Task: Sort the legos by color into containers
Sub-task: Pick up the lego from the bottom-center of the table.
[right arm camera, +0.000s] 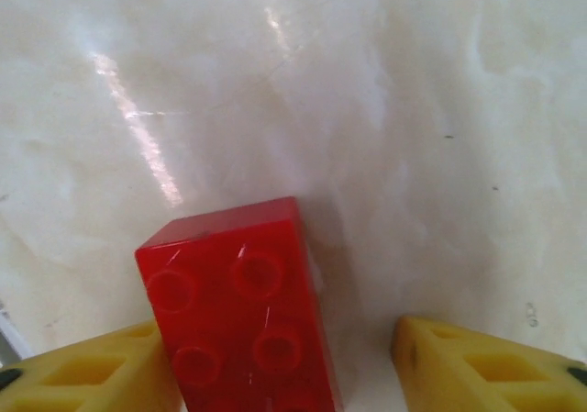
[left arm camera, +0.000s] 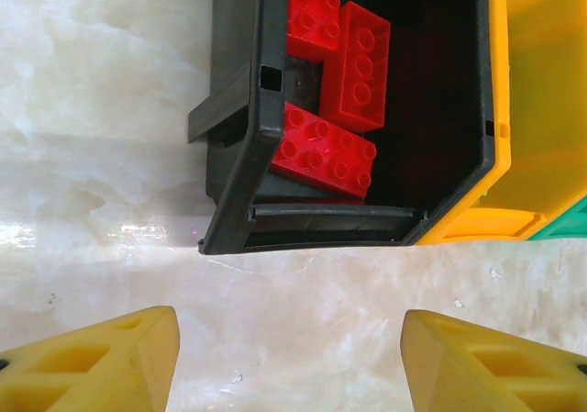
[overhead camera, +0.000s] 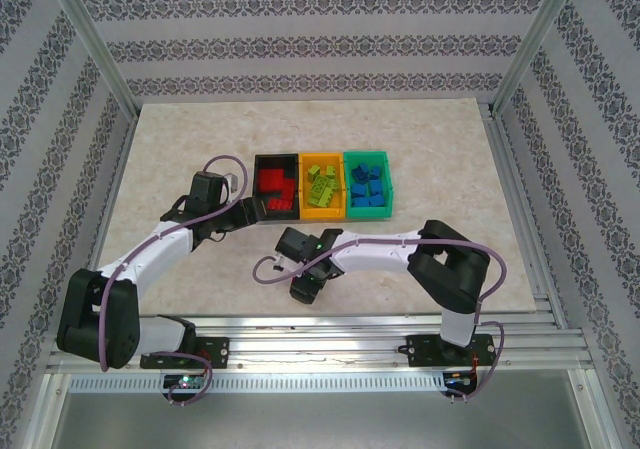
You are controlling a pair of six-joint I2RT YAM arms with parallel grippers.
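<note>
The red brick (right arm camera: pixel 238 311) is lying studs-up on the table (right arm camera: pixel 385 109), its long axis running away from the wrist camera and leaning slightly left at the far end. The right gripper (right arm camera: pixel 282 348) is standing open around it, one finger touching its side, the other apart. The left gripper (left arm camera: pixel 289 329) is hovering open and empty just before the black bin (left arm camera: pixel 234 178), which is holding more red bricks (left arm camera: pixel 326 150).

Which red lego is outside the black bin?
The red lego on the table between the right gripper's fingers; the other red legos lie inside the black bin.
</note>
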